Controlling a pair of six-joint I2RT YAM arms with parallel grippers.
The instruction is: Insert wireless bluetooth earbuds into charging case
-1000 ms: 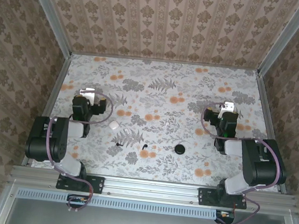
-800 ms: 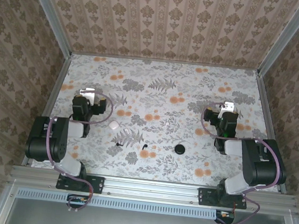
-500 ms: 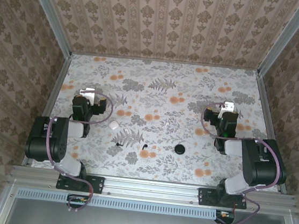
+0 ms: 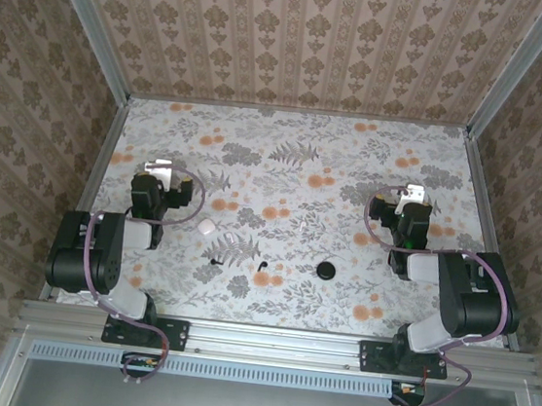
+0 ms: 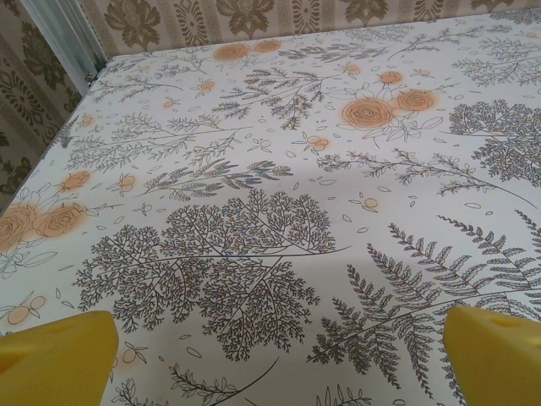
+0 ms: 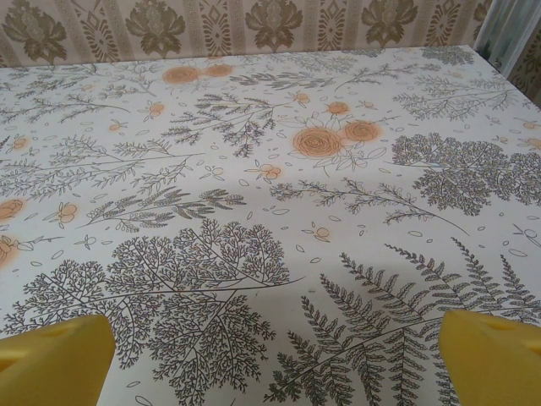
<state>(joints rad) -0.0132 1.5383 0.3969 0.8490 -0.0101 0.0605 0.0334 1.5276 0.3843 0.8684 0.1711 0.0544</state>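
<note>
Earbuds lie loose on the tabletop (image 4: 355, 154), left earbud (image 4: 216, 261) near right earbud (image 4: 262, 265), between my arms; both jaws hang spread, empty. They look tiny, so I judge a clumsy pinch could flick one away.

Two earbuds: left earbud (image 4: 215, 261), right earbud (image 4: 262, 265). One black disc (image 4: 326, 268). One white lump (image 4: 207, 226). Two pincers: left pincer (image 4: 161, 166), right pincer (image 4: 415, 193).

The top camera is looking down from high above the surface (image 4: 293, 181), taking in all of it. Each wrist camera is sitting low, close over the surface, facing its far wall (image 5: 279, 13). All three are sharing the flowered surface.
</note>
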